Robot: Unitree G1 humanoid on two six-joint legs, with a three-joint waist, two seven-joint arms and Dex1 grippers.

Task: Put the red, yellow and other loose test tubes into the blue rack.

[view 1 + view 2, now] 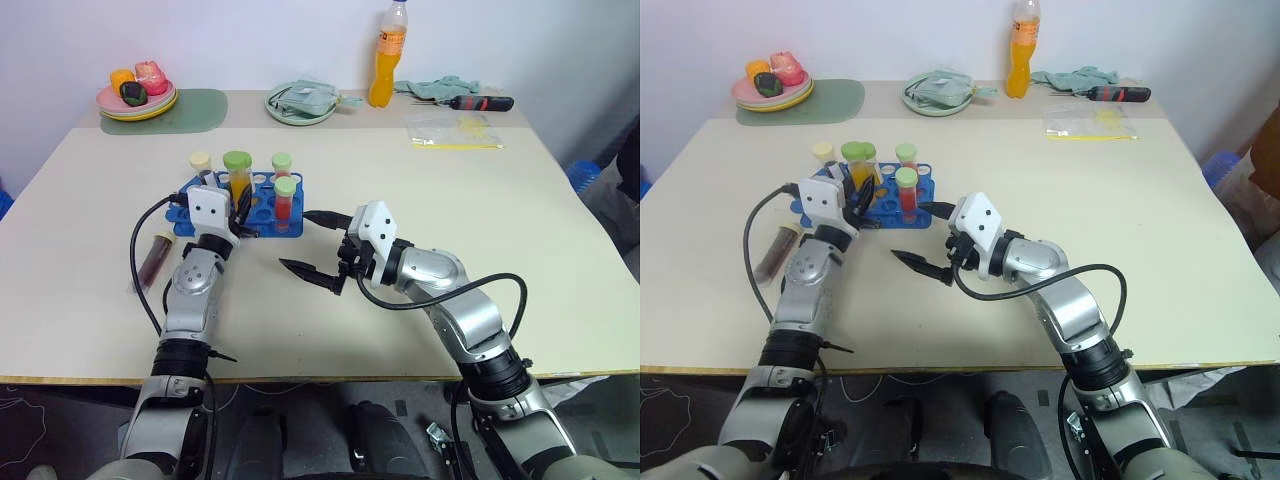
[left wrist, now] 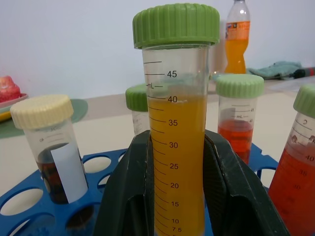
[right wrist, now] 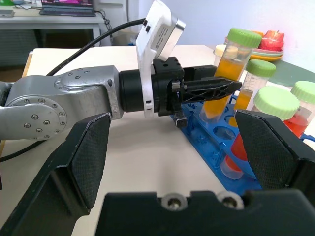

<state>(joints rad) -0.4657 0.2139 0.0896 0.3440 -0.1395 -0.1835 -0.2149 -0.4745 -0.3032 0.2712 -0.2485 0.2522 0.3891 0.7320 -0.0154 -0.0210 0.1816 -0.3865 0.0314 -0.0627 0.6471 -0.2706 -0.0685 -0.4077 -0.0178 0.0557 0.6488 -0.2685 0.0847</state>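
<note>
The left gripper [image 2: 179, 206] has its fingers [image 2: 125, 196] clamped on a green-capped orange tube [image 2: 176, 128], marked 45 down to 7.5 mL, over the blue rack [image 1: 262, 212] on the table [image 1: 500, 250]. The right gripper [image 1: 320, 245] is spread, empty, beside the rack.

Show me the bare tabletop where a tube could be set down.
Bare tabletop between the blue rack and the plastic bag, and the near strip before the right pincer. Crowded: the rack's tubes, and the dark tube lying by the left arm.
</note>
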